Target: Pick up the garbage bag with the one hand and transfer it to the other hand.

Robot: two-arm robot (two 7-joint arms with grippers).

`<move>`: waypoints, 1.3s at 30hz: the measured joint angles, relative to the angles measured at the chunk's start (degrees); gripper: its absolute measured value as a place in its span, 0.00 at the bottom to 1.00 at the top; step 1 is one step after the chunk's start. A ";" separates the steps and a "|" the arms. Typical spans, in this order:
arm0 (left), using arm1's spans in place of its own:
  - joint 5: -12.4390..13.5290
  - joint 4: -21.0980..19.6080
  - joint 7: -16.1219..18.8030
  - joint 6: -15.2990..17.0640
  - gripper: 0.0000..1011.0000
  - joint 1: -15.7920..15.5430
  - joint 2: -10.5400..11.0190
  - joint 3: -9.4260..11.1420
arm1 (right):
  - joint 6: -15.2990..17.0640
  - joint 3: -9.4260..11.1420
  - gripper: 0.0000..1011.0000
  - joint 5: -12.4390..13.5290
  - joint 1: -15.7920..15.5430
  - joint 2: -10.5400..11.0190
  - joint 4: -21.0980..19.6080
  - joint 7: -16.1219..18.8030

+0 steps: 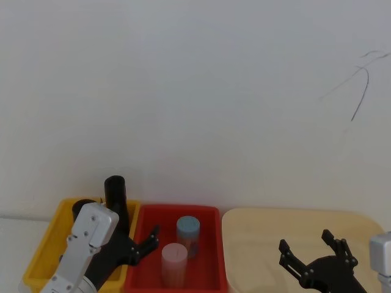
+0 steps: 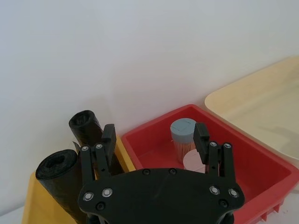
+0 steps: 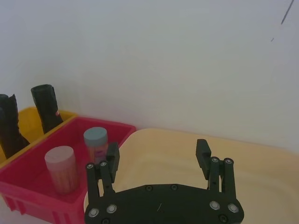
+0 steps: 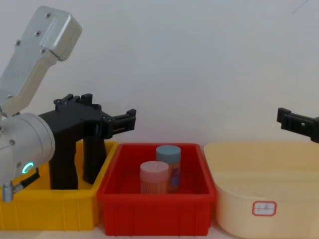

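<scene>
Although both hands are spread wide and empty, the garbage bag (image 2: 56, 172) is easy to spot. It's stood upright in the yellow bin (image 4: 50, 211), just below and to the outer side of the left hand (image 2: 155, 134). A slimmer black roll (image 2: 86, 128) is parked in the same bin right beside it, a bit farther back, close to that hand's outer finger. Whether the finger touches it can't be told.

Next over, the red bin (image 4: 154, 214) is set under and just ahead of the left hand's fingertips. Two upright cylinders are kept in it, a blue-capped one (image 4: 168, 154) and a pink-capped one (image 4: 154, 177), the pink one nearer the robot. A cream tub (image 4: 234, 194) with a small white label (image 4: 264, 208) on its front wall is placed under the right hand (image 3: 157, 150), and its pale floor is seen between that hand's fingers.

Pose-wise, the left hand is held roughly level over the edge where the yellow and red bins meet, pointed at the back wall. A green ring light (image 4: 27, 168) is lit on its silver arm, which is angled up and inward. The right hand is held level too, above the tub, well apart from the bag.
</scene>
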 joint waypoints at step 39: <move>0.00 0.00 0.00 0.00 0.99 0.00 0.00 0.00 | 0.00 0.00 0.99 0.00 0.00 0.00 0.00 0.00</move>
